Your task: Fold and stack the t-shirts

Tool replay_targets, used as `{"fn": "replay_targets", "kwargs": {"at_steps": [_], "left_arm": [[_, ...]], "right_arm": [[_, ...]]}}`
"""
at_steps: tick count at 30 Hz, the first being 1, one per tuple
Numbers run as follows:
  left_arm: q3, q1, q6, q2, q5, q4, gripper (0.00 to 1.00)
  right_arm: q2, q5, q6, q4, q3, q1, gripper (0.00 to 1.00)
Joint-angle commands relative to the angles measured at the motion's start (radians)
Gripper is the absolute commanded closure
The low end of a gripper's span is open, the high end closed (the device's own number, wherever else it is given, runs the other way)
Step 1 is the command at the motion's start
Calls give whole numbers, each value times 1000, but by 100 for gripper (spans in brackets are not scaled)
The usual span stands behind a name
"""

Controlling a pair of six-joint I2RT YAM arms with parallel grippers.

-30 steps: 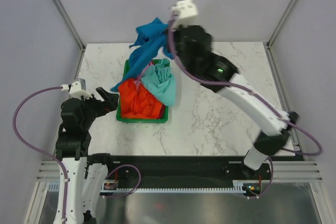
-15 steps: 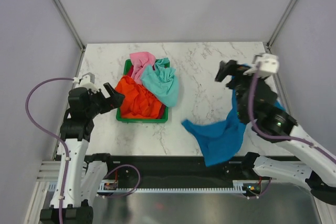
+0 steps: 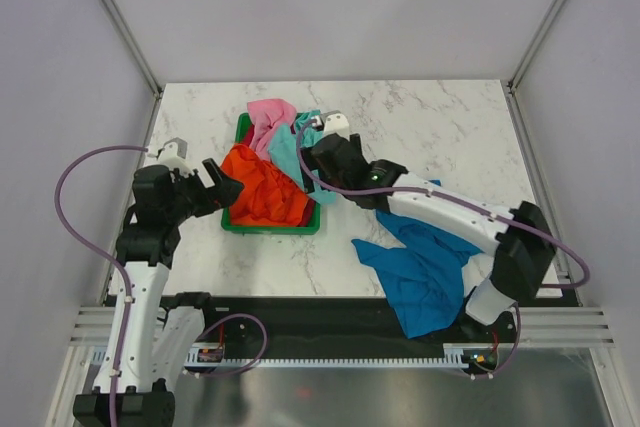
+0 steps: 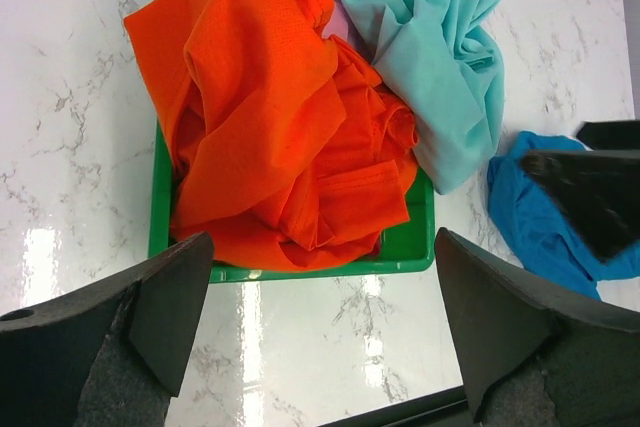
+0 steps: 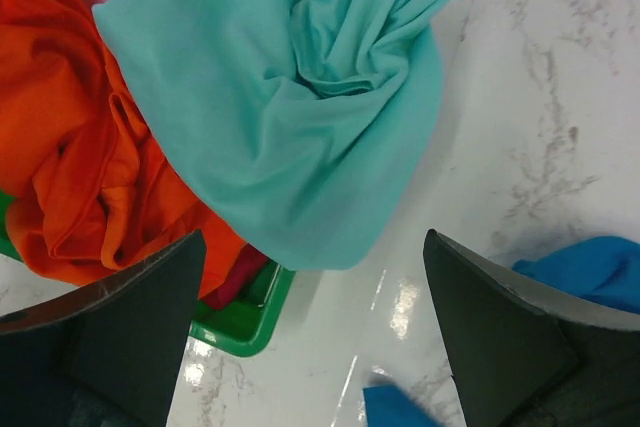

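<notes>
While the bright blue cloth t-shirt (image 3: 425, 272) lies crumpled and unfolded at the near right of the white marbled table (image 3: 430, 117), one end draped over the near edge, no stack is yet begun. Item: green plastic basket (image 3: 270, 228), left of centre, in which the orange-red cloth t-shirt (image 4: 280, 127), the mint-green cloth t-shirt (image 5: 290, 117) and the pink cloth t-shirt (image 3: 268, 115) are heaped; the mint-green one spills over the basket's right rim. Item: right gripper (image 5: 312, 247), held above the mint-green shirt, jaws spread wide, nothing gripped. Item: left gripper (image 4: 322, 247), hung at the basket's near left, likewise spread wide and empty. Risks are judged thus: the blue shirt may be pulled off the table by its overhang; a pinch taken in the mint-green folds may catch the orange-red cloth beneath, so that two shirts, or the light basket itself, are lifted together.
</notes>
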Motion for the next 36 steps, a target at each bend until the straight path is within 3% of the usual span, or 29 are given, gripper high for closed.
{"fn": "replay_targets", "kwargs": {"at_steps": [1,5,10,12,14,18,22,23,28,29,32,34,36], "left_arm": [[-3,-7,35,-19,46,32,0],[-6,-7,35,-26,62,36,0],[-9,-7,35,-34,81,44,0],[-9,-7,35,-35,86,47,0],[-11,-7,35,-35,91,48,0],[-12,-7,35,-35,95,53,0],[-14,-7,33,-40,97,53,0],[-15,-4,35,-45,94,55,0],[-17,4,33,-57,79,56,0],[-17,7,33,-55,78,55,0],[-17,18,35,-49,74,53,0],[-17,26,36,-51,66,55,0],[-18,26,36,-52,62,53,0]], "right_arm": [[119,-69,53,28,105,-27,2],[306,-201,101,51,171,-99,4],[438,-327,101,136,222,-136,14],[482,-382,106,172,245,-139,29],[525,-416,125,188,284,-138,52],[597,-523,190,226,373,-135,71],[660,-501,315,262,455,-130,88],[689,-473,378,271,493,-130,96],[859,-485,541,351,678,-113,99],[966,-511,550,329,852,-105,99],[1134,-531,584,249,1124,-61,90],[1138,-507,599,281,1107,-33,84],[1058,-464,606,394,926,-23,69]]}}
